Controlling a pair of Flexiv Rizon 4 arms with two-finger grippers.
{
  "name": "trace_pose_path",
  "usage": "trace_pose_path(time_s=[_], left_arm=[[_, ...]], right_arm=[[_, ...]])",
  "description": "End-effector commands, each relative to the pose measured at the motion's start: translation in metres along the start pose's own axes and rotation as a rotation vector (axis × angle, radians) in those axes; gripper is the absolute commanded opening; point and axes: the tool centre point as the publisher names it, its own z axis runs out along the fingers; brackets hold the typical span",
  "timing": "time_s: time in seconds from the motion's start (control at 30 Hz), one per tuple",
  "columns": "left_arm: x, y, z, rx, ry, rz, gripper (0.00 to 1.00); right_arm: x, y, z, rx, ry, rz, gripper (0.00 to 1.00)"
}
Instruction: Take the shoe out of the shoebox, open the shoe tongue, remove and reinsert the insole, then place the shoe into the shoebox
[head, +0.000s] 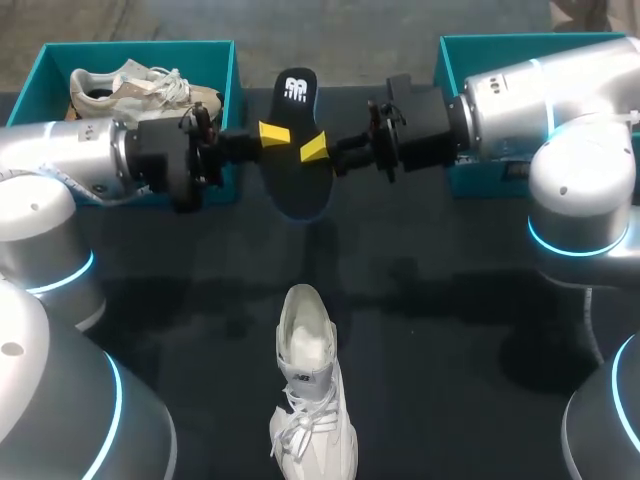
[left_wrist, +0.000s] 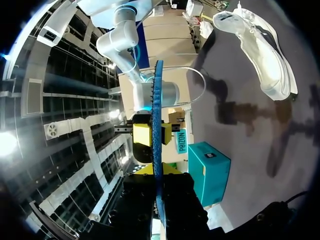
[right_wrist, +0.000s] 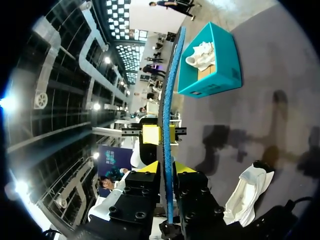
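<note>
Behind the left tool (head: 272, 133) stands a teal, straight-walled shoebox (head: 130, 46), open on top, with a cream lace-up shoe (head: 140, 88) lying inside on its side. Behind the right tool (head: 314, 150) is a second teal shoebox (head: 450, 62). The right arm covers most of it, so its contents cannot be made out.

Between the two tools, raised off the dark matte worktop (head: 450, 330), is the insole (head: 297, 150). It is flat, thin and foot-shaped, black on its upper face with a white mark near one end. Seen edge-on from the wrists, it is a narrow, slightly curved strip with a blue edge. The left tool is clamped on one long side of it, its fingers pressed together across the thin sheet. The right tool is clamped on the opposite side, so the yellow tips face each other across the insole.

Well below both tools, the white shoe (head: 310, 400) rests upright on the worktop. It looks like soft mesh, with loose white laces and its mouth wide open.
</note>
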Motion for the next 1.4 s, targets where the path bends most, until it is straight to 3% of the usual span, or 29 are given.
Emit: trace_pose_path(time_s=[0.03,0.23,0.3,0.37,0.7,0.73,0.83,1.23,1.4], left_arm=[[0.001,-0.002,0.001,-0.007,0.0,0.001,0.0],[0.001,-0.001,0.001,-0.011,-0.004,0.002,0.0],[0.001,-0.001,0.001,-0.011,-0.005,0.004,0.0],[0.002,-0.001,0.001,-0.012,-0.006,0.005,0.0],[0.002,-0.002,0.001,-0.007,-0.001,0.007,0.0],[0.002,-0.002,0.0,-0.006,0.0,0.006,0.15],[-0.001,-0.004,-0.004,0.0,0.0,0.006,1.0],[-0.006,-0.009,-0.044,0.023,0.086,-0.036,1.0],[0.0,-0.014,-0.059,0.05,0.235,-0.108,1.0]], right_arm=[[0.001,-0.001,0.003,0.0,-0.005,0.004,0.16],[0.002,-0.001,0.006,0.001,-0.003,0.006,0.15],[0.002,-0.001,0.006,0.003,-0.004,0.007,0.11],[0.002,-0.001,0.006,0.001,-0.005,0.007,0.0],[0.004,-0.001,0.008,-0.01,-0.005,-0.003,0.0],[0.004,0.0,0.007,-0.012,-0.006,-0.004,0.0],[0.004,0.0,0.006,-0.018,-0.01,-0.009,0.0],[-0.004,0.001,-0.004,-0.048,-0.035,-0.082,0.0],[-0.006,0.002,-0.007,-0.065,-0.052,-0.178,0.0]])
